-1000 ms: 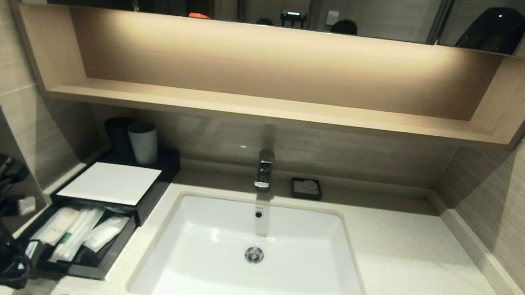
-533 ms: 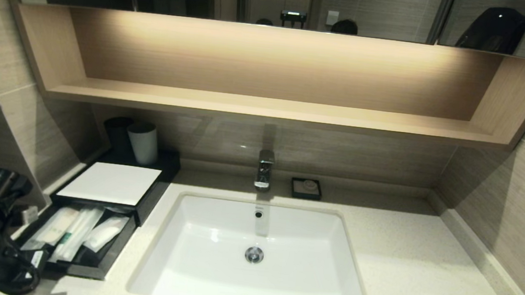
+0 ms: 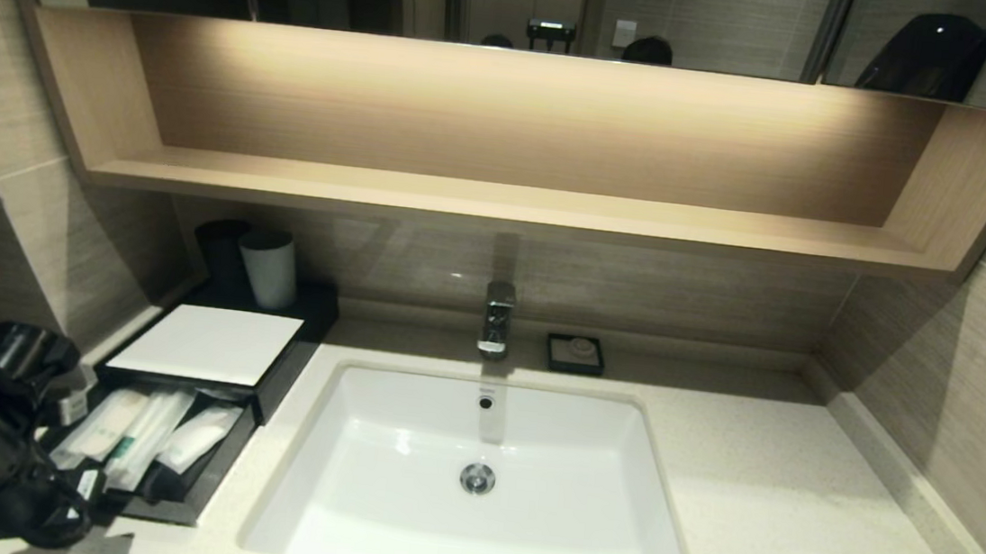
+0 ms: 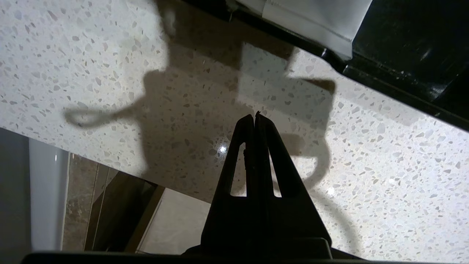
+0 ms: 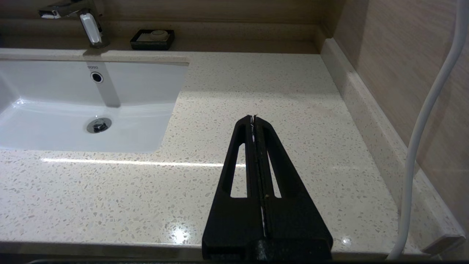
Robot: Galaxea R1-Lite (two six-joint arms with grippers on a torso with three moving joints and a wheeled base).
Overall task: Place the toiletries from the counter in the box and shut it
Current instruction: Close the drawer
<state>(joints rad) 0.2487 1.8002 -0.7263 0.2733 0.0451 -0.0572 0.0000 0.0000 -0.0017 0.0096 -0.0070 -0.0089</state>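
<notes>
Toiletries (image 3: 135, 439): lying in the box's (image 3: 206, 344) open drawer; seeming light, slippery. Left gripper (image 4: 254, 116): hovering over the counter (image 4: 91, 66), pressed together, empty; not touching the drawer front. Right gripper (image 5: 254, 118): pressed together, idling.

Speckled glossy stone counter (image 3: 759, 520), wooden shelf (image 3: 509, 202)

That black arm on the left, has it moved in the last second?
Yes. In the head view the left gripper has moved rightward toward the box's open drawer, now beside its front corner; the box itself stayed put.
</notes>
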